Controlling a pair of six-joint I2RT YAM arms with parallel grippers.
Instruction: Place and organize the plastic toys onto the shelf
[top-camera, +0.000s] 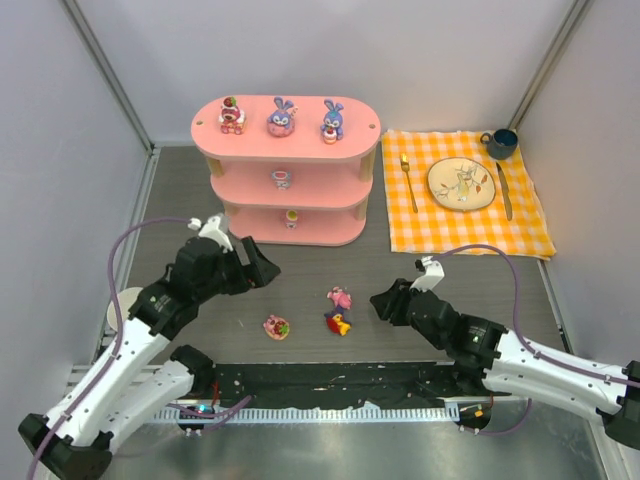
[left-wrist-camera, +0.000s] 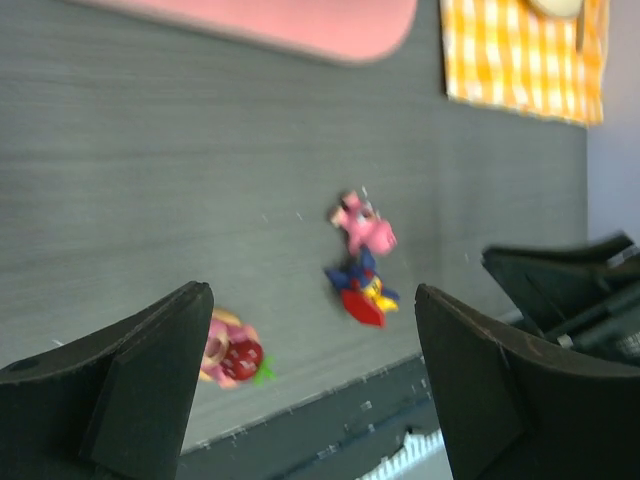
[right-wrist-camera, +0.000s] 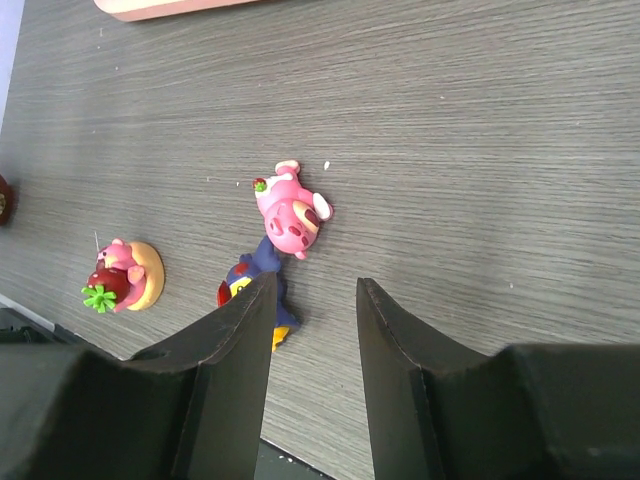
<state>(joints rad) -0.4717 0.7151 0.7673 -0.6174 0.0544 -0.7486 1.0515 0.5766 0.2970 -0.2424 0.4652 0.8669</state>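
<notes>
Pink toy (top-camera: 340, 298): on its side, long axis perhaps 10-to-4 o'clock
Red-blue toy (top-camera: 338, 323): toppled, at its 6 o'clock
Left claw (left-wrist-camera: 312, 295): spread wide
Right claw (right-wrist-camera: 315, 285): slightly parted

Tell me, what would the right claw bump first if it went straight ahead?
Probably the pink toy just ahead of the right claw, with the red-yellow-purple toy off to the side; depth is unclear.

1. Clad in white shells on the left arm (top-camera: 110, 375) and right arm (top-camera: 560, 372), black at joints.
2. Trailed by a looping purple cable (top-camera: 111, 268) each.
3. Tipped with matte black wedge fingers (left-wrist-camera: 140, 380), possibly rubber-faced; too blurred.
</notes>
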